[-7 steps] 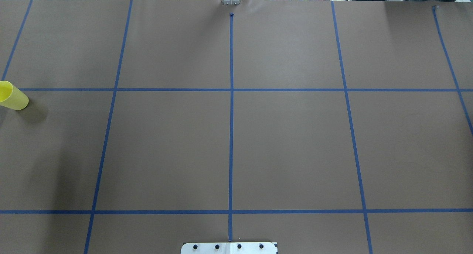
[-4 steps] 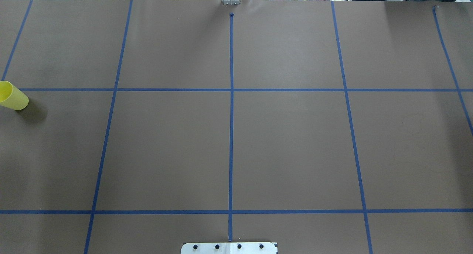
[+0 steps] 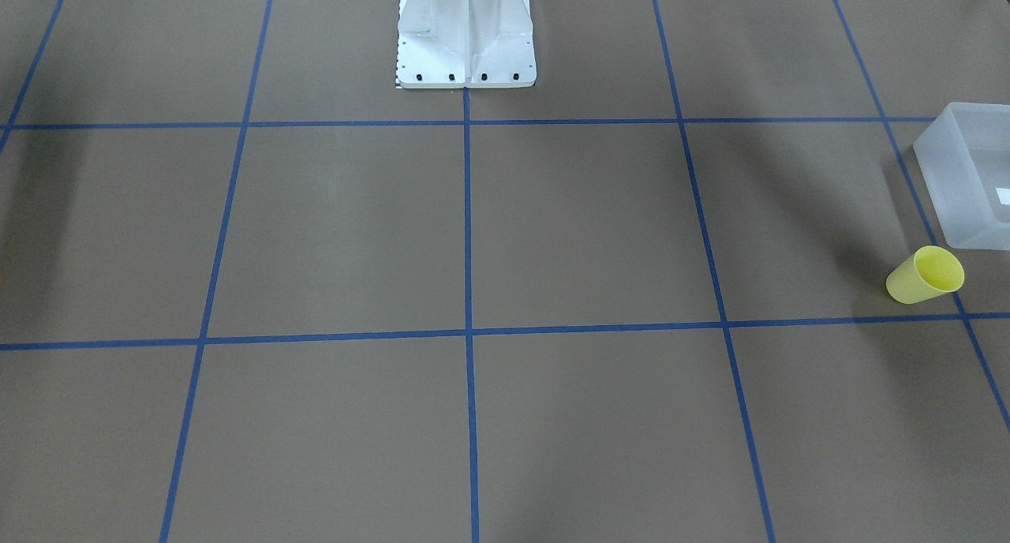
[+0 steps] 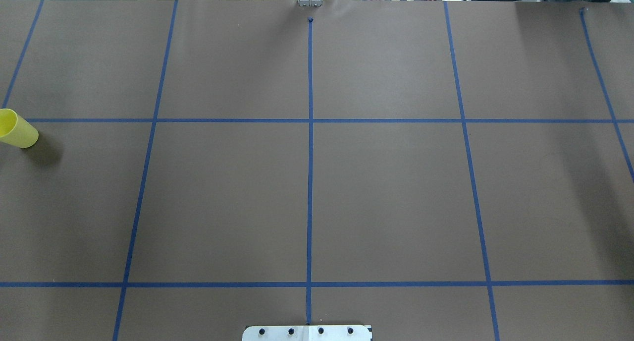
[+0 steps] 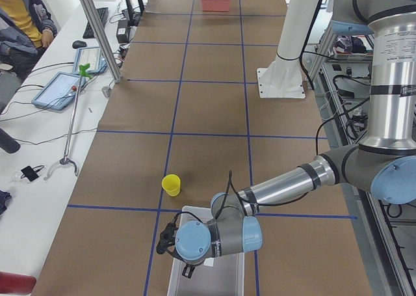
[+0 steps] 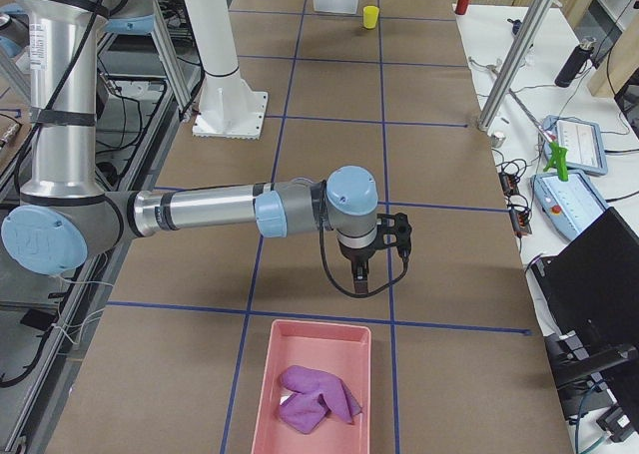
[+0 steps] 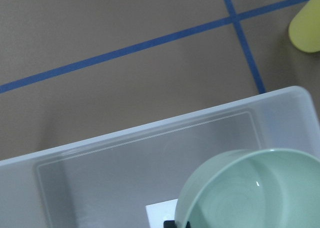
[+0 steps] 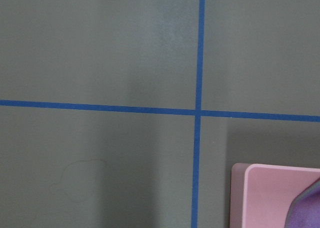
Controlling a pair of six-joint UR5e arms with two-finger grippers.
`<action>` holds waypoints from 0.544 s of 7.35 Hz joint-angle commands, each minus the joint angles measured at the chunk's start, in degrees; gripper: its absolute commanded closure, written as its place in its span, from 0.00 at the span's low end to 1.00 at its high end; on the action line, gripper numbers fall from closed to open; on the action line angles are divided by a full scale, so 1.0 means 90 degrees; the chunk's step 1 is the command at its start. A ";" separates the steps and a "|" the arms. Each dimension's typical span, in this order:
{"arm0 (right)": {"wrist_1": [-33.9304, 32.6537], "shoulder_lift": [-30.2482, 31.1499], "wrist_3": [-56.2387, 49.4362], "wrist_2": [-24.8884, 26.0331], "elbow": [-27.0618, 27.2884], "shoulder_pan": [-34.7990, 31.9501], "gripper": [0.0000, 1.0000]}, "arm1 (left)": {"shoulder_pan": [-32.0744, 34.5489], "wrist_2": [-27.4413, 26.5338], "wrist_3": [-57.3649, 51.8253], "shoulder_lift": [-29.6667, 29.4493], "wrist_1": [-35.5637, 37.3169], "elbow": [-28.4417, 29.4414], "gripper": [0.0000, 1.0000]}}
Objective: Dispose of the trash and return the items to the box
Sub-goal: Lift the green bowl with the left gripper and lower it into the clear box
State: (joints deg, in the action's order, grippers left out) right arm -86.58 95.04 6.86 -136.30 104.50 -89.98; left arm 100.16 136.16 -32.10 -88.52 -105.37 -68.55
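The left gripper hangs over the translucent frosted-white rectangular plastic box. Its jaws are nearly closed. In the left wrist view a smooth, round, pale green bowl shows over the inside of the box, and the gripper pinches it.

The right gripper hangs above the brown paper table, near the pink plastic tray that holds a crumpled purple cloth. Its opening cannot be told.

The bright yellow tapered plastic cup stands upright on the table, near the box but apart from it. Its long axis is vertical, with the wide mouth on top.
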 commanded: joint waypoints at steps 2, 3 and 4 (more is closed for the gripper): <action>0.0001 -0.0013 0.1022 0.0037 0.0507 0.0573 0.00 | 0.0033 -0.0227 -0.0212 -0.0262 -0.0644 0.1296 1.00; 0.0001 -0.0013 0.1045 0.0008 0.0528 0.0584 0.00 | 0.0033 -0.0381 -0.0202 -0.0272 -0.0694 0.1473 1.00; 0.0001 -0.0013 0.1035 0.0008 0.0528 0.0632 0.00 | 0.0033 -0.0402 -0.0164 -0.0253 -0.0820 0.1513 0.80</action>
State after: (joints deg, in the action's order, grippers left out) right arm -86.57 94.93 15.59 -136.17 108.95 -84.97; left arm 100.46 133.18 -33.85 -90.81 -111.41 -56.27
